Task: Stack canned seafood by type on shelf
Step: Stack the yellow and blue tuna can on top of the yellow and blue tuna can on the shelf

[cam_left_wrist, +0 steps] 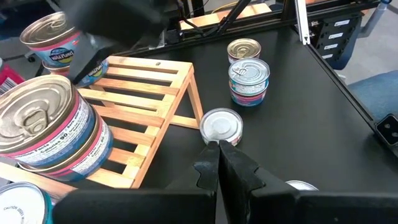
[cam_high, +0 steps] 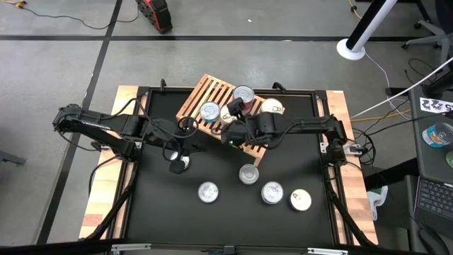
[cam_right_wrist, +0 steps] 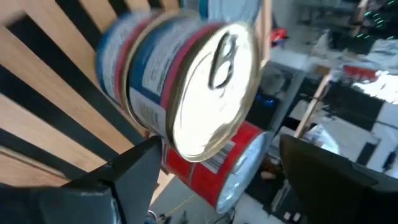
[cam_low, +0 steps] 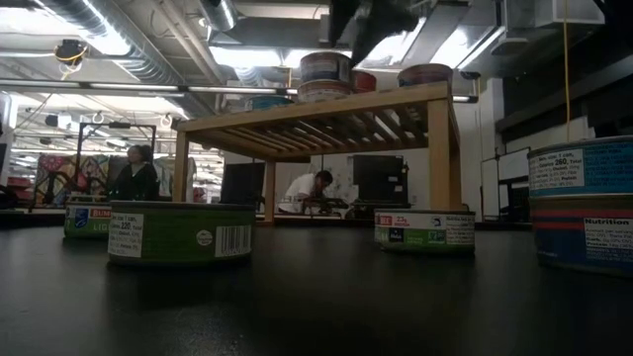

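While both arms reach in from the sides of the black desk, the high view puts the right hand over the wooden shelf, its fingers spread and holding nothing. Just past it sits a stacked can; beside it on the slats a blue-sided can, and a pale-lidded can on the far side. The left hand is off the shelf over bare desk, fingers pressed together, empty. Four loose cans sit on the desk beyond it: and a cream-lidded one.

Low view: shelf stands on its legs with cans on top; a green-labelled can is nearest, another green one farther back, a blue stack at the edge. People sit in the room behind.

Left wrist view: left hand closed tight, tips just short of a silver-lidded can; further out a two-can stack and a single can. A pink-and-blue stack stands on the shelf to the side.

Right wrist view: right hand with dark fingers wide apart, either side of a blue-and-pink can stacked on another like it on the slats, a red can beside them; contact unclear.
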Robot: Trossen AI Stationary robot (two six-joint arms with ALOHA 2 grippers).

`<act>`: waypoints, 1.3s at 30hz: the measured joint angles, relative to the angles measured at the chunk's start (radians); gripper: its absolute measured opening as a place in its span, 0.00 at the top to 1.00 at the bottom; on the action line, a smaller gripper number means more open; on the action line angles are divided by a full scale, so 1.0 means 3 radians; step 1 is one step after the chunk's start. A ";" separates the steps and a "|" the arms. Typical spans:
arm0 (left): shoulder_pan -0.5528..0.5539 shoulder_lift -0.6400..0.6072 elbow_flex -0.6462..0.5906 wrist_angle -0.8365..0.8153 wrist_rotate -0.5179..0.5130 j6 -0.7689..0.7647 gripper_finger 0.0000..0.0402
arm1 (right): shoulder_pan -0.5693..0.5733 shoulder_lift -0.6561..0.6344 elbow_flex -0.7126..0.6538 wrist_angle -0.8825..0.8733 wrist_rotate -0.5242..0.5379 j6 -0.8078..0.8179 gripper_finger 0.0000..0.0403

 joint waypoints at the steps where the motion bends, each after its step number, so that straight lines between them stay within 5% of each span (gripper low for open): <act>1: 0.0000 0.0000 0.0000 0.0001 0.0000 -0.0002 0.98 | 0.0043 0.0000 0.0033 0.0000 0.0009 0.0000 0.20; 8: -0.0052 0.0044 0.0000 0.0008 0.0046 -0.0158 0.99 | 0.0455 0.0000 0.0191 -0.0013 0.0009 0.0233 0.20; 14: -0.0277 0.0288 0.0000 0.0053 0.0055 -0.0184 0.99 | 0.0865 0.0000 0.0192 -0.0171 -0.0049 0.0965 0.20; 23: -0.0843 0.0800 -0.0003 0.0435 0.0055 -0.0492 0.99 | 0.1385 -0.0002 0.0166 -0.0321 -0.1173 0.2690 0.20; 28: -0.1184 0.1062 -0.0003 0.0667 0.0056 -0.0544 0.99 | 0.1628 -0.0004 -0.0028 -0.0031 -0.1569 0.3167 0.20; 39: -0.1459 0.1483 -0.0003 0.0649 0.0023 -0.0910 0.99 | 0.1885 -0.0005 -0.0821 0.1159 -0.1570 0.3222 0.20</act>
